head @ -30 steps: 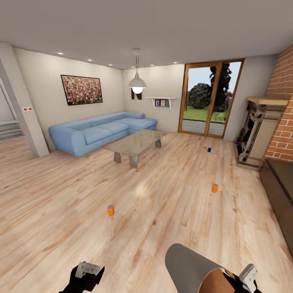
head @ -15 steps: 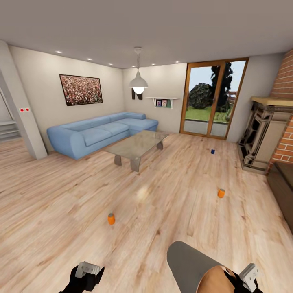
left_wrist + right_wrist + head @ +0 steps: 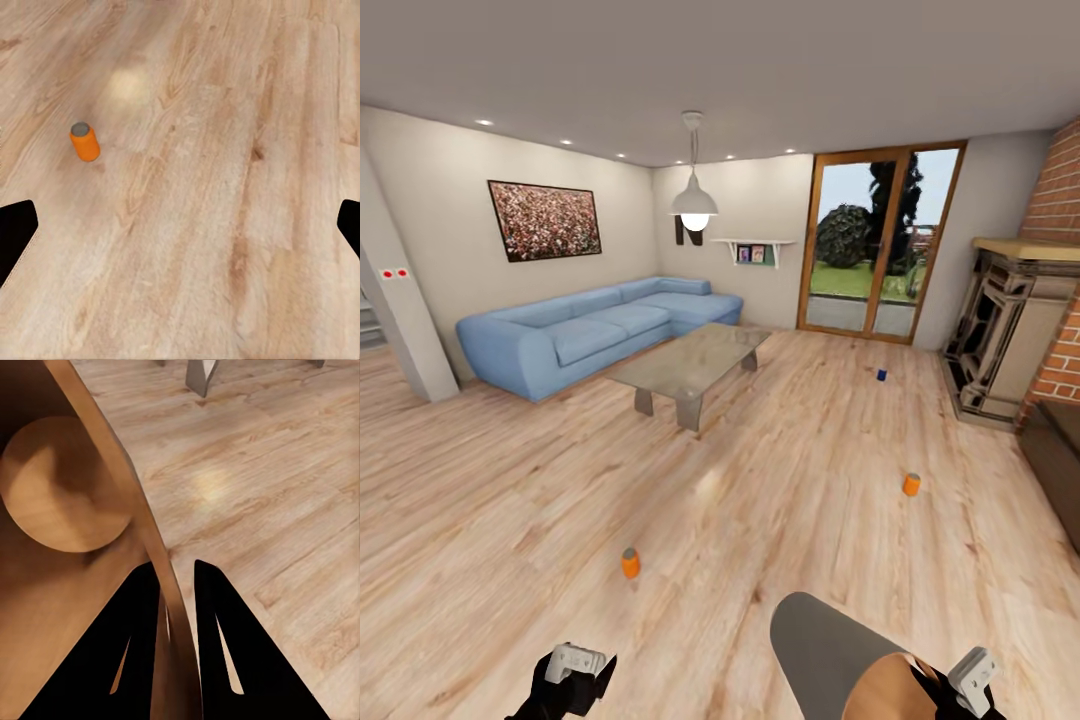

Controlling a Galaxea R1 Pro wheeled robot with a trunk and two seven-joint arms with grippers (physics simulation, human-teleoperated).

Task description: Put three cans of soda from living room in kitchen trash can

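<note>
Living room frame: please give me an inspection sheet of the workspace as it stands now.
Surface: light wood floor.
Job's things: near orange soda can, far orange soda can and dark blue soda can, all standing apart on the floor; trash can held on its side.
Clutter: nothing seen.
Grippers: left gripper open, empty; right gripper shut on the trash can's rim.
Cables: nothing seen.
Surroundings: blue corner sofa, glass coffee table, brick fireplace, glass doors.
</note>
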